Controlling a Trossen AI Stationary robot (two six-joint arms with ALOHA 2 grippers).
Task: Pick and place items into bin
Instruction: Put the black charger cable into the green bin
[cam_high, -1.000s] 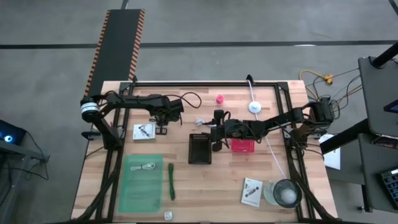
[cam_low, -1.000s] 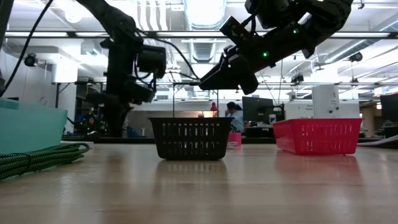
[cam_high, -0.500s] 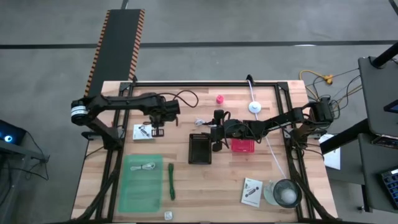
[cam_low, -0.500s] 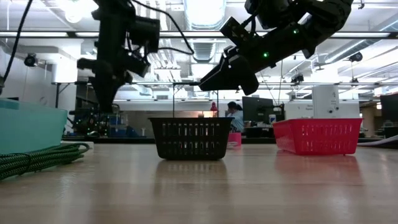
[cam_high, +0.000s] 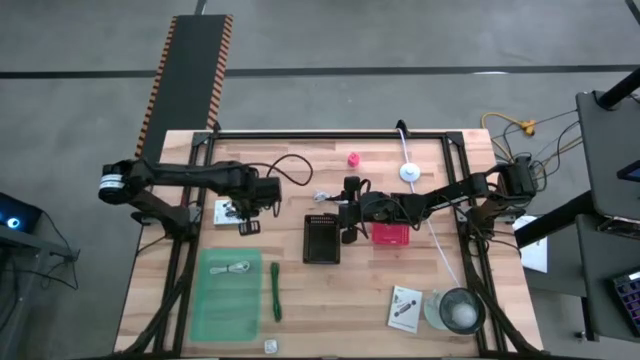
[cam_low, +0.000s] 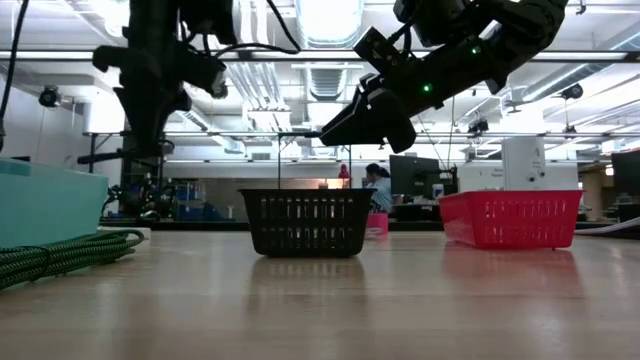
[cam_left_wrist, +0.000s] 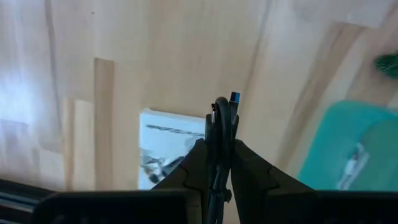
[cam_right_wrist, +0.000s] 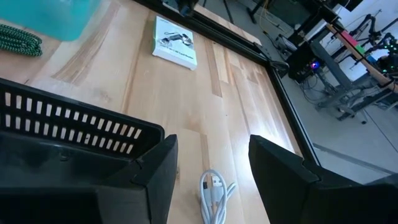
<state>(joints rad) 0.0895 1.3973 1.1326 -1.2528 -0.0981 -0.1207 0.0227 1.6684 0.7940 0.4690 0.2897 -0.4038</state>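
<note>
My left gripper (cam_high: 247, 204) points down above a white printed card (cam_high: 232, 212) at the table's left and is shut on a thin black cable (cam_high: 296, 160). The left arm's own wire arcs off toward the far side. My right gripper (cam_high: 349, 205) stands open and slants down by the far end of the black bin (cam_high: 321, 238). A coiled white cable (cam_right_wrist: 214, 194) lies on the table between its fingers, untouched. A green strip (cam_high: 275, 291) and a small metal piece (cam_high: 270, 345) lie near the front edge. A tiny red knob (cam_high: 353, 158) stands at the back. My left gripper pinches the thin black cable between its two shut fingers, coming from above and pointing down. A short bent length of cable (cam_left_wrist: 219, 118) and its blue-tipped end (cam_left_wrist: 234, 97) stick out past the fingertips, lifted clear of the table.
A red bin (cam_high: 390, 235) stands right of the black one. A green tray (cam_high: 227, 292) holding a white cable is at the front left. A second card (cam_high: 404, 307) and a clear round container (cam_high: 460, 310) are at the front right. A white disc (cam_high: 409, 172) on a cord lies at the back.
My left gripper has risen and gone toward the table's left and near edges, rolling about its own axis, still shut on the black cable. It now hangs over the white card. The arm's own wire has been drawn along behind it.
</note>
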